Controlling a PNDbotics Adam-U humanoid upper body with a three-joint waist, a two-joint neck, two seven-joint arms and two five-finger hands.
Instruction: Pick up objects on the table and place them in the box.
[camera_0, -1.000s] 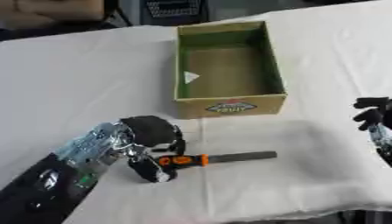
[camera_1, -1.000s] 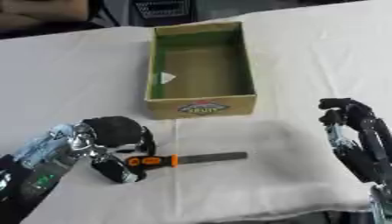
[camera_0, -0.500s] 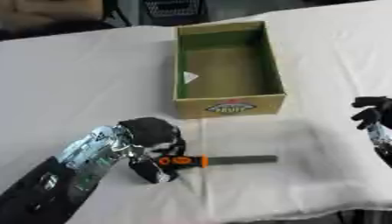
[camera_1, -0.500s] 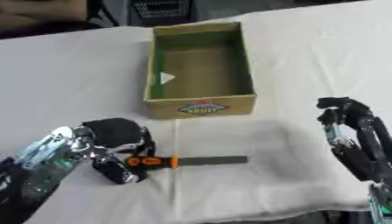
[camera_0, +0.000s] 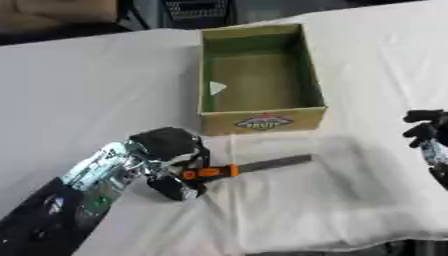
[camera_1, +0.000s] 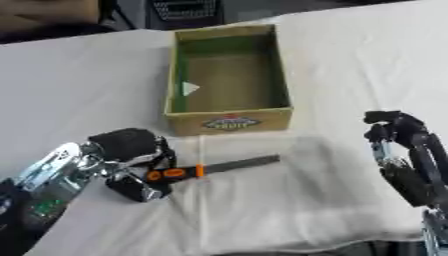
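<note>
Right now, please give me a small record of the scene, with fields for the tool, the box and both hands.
tool: file with orange handle, lying flat on the white cloth
box: open cardboard box, beyond the tool; small white scrap inside
left hand: fingers curled round the orange handle
right hand: idle at the right edge, touching nothing

Likely a lab or test room: table (camera_0: 105, 75) draped in white cloth, dark equipment with a grille (camera_0: 194, 8) behind (far edge only, details unclear).
</note>
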